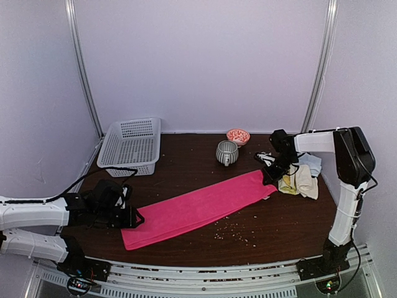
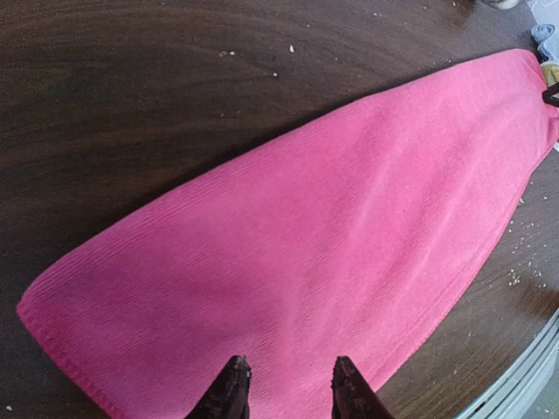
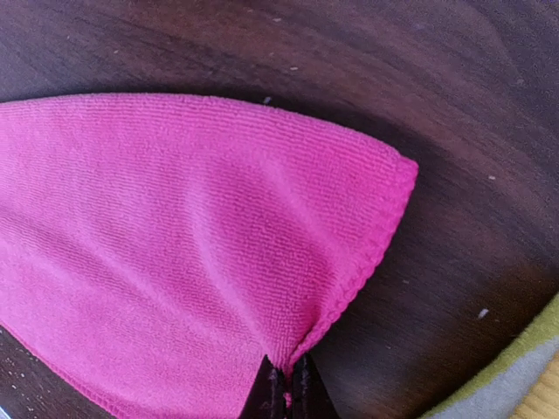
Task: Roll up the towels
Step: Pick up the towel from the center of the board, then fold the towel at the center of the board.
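Dark wood table [image 1: 186, 167], white-walled, crumbs [image 1: 232, 233] at front edge. Pink towel [image 1: 198, 208] laid diagonally; right hem pinched by right gripper [image 3: 286, 377]; left gripper [image 2: 288, 365] part-open over left end.

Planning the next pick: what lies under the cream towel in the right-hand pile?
A yellow towel pokes out from under the cream towel on its left, and a pale blue towel shows behind. How far they run beneath, and anything else there, is covered.
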